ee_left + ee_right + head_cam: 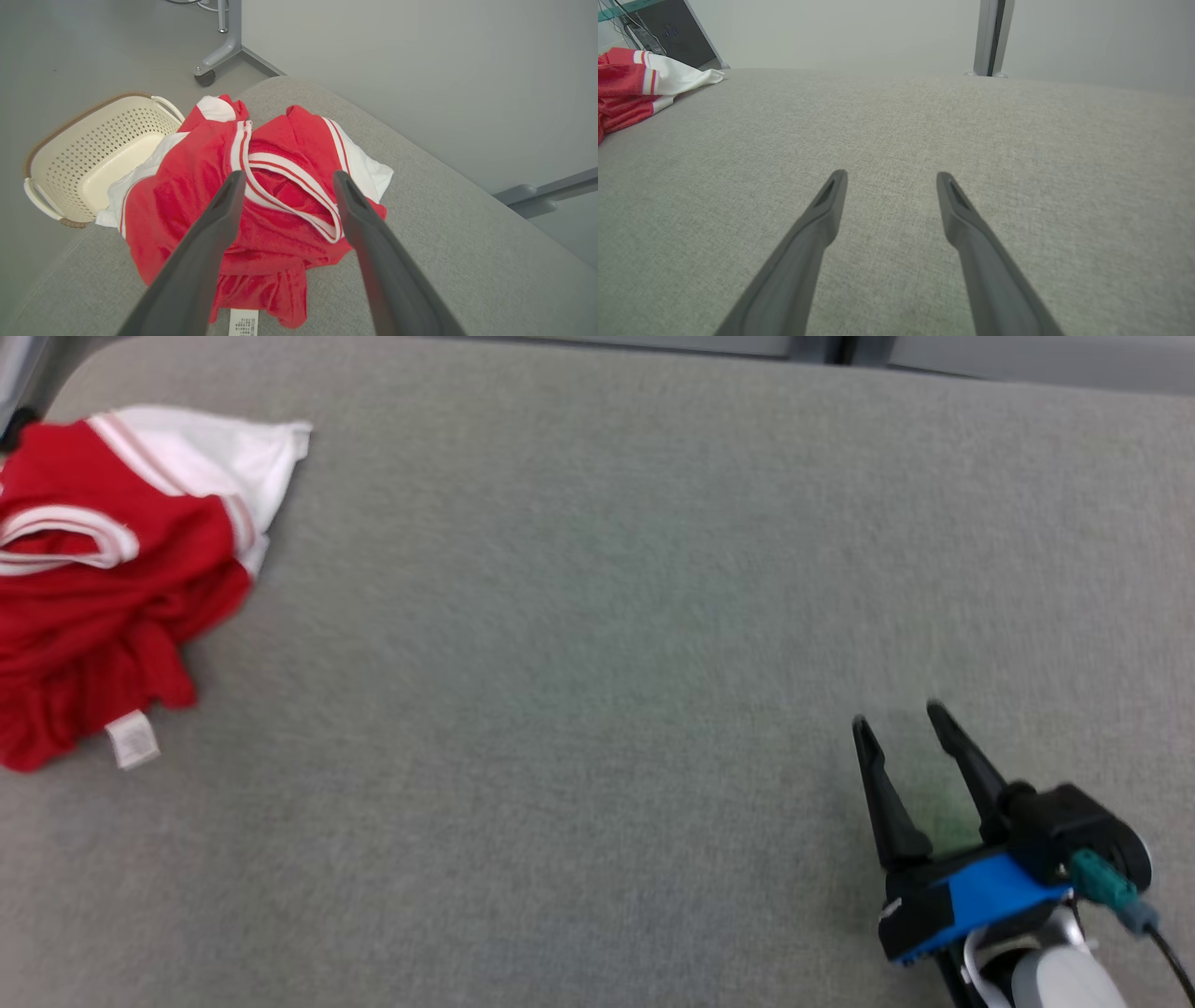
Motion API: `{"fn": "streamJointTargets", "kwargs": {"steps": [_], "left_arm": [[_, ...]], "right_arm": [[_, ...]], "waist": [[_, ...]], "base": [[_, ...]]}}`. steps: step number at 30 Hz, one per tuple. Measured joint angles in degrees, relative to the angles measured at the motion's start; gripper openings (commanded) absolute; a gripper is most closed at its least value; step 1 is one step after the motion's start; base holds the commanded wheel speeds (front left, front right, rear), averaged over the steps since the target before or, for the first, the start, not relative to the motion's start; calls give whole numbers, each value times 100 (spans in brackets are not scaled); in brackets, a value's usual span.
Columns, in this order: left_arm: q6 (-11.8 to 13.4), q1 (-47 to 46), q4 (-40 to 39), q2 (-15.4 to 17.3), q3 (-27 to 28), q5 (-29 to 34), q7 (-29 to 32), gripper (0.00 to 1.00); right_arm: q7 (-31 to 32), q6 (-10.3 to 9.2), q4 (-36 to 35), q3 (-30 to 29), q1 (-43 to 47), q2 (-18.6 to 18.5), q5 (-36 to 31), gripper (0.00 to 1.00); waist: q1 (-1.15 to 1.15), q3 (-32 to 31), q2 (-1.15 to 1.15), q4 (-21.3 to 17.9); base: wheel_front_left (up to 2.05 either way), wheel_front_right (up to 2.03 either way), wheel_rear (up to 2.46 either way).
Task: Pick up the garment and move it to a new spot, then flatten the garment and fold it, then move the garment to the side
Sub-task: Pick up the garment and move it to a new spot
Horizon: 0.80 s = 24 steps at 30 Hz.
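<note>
A red and white garment [112,569] lies crumpled at the left end of the grey padded surface [597,616], a white label poking out at its near edge. In the left wrist view the garment [271,205] sits just beyond my left gripper [287,179], whose fingers stand open above it with nothing between them. My right gripper [901,723] hovers open over bare fabric at the lower right, far from the garment. From the right wrist my right gripper [891,177] also reads as open, and the garment [640,88] is at the far left.
A cream perforated basket [88,154] stands on the floor just off the surface's end, behind the garment. A wheeled grey stand leg [219,51] is on the floor further back. A grey post [992,37] rises behind the surface.
</note>
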Motion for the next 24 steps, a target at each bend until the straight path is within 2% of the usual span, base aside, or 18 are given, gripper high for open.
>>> {"fn": "streamJointTargets", "kwargs": {"steps": [6, 14, 17, 18, 19, 20, 21, 24], "left_arm": [[143, -78, 256, 187, 310, -130, -42, 100], [482, -210, 520, 212, 233, 0, 27, 100], [603, -207, 677, 156, 179, 1, 242, 100], [616, -197, 726, 124, 163, -53, 335, 94], [620, -172, 744, 107, 147, -76, 371, 66], [617, -145, 760, 105, 132, -76, 375, 22], [614, -129, 790, 105, 130, -85, 410, 0], [537, -102, 849, 89, 110, -123, 371, 0]], "right_arm": [[97, 0, -277, -40, -13, 1, -131, 100], [142, 0, -508, -86, -69, 1, -189, 100], [142, 0, -512, -80, -89, 1, -180, 100], [142, 1, -509, -73, -88, 1, -179, 100], [142, 1, -504, -64, -89, 1, -174, 100], [142, 0, -493, -62, -91, 1, -167, 100], [141, 0, -479, -56, -96, 1, -155, 100], [134, 0, -439, -62, -101, 1, -138, 100]], "waist": [[1, 514, 0, -345], [0, 929, 0, -452], [0, 985, 0, -469], [-1, 991, 0, -477], [-1, 996, 0, -485], [-1, 998, 0, -492], [-1, 993, 0, -498], [-1, 936, 0, -488]], "base": [[0, 0, 0], [0, 0, 0], [0, 0, 0], [0, 0, 0], [0, 0, 0], [0, 0, 0], [0, 0, 0], [0, 0, 0]]}}
